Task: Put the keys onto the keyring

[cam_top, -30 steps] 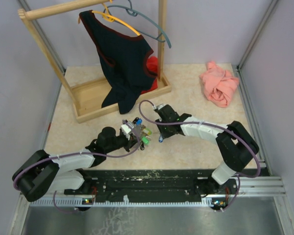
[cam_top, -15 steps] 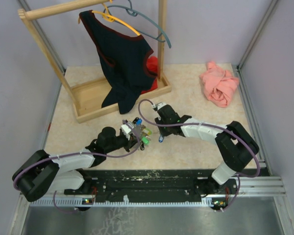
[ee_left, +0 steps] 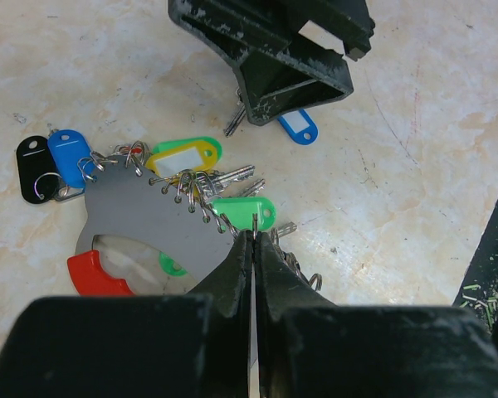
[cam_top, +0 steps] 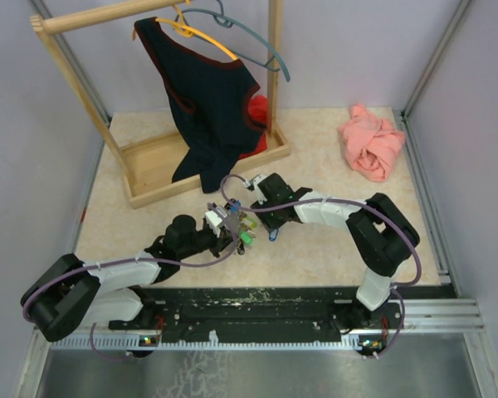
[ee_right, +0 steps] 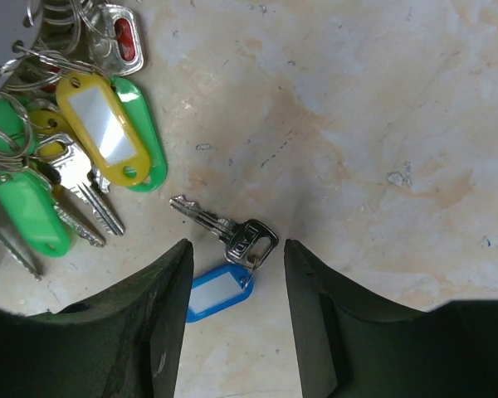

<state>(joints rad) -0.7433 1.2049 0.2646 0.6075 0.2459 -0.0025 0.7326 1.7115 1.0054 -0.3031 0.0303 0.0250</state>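
Beige marbled desk [cam_top: 332, 249] is seen from above; a wooden clothes rack [cam_top: 149, 162] stands on it, a dark garment [cam_top: 207, 108] hung into its base tray. From the left wrist, the left tool [ee_left: 254, 236] is shown pinched shut on a grey flat metal keyring plate [ee_left: 141, 215] fringed with tagged keys [ee_left: 242, 211]. From the right wrist, the right tool [ee_right: 232, 249] is spread wide astride a loose silver key with blue plastic tag [ee_right: 224, 228], flat on the desk. Light, stiff, slippery handling is expected; its thicker head seems best gripped.

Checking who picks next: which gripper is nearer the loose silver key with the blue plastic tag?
Right. The right gripper straddles the key, jaws open; the left gripper is apart, shut, by the grey keyring.
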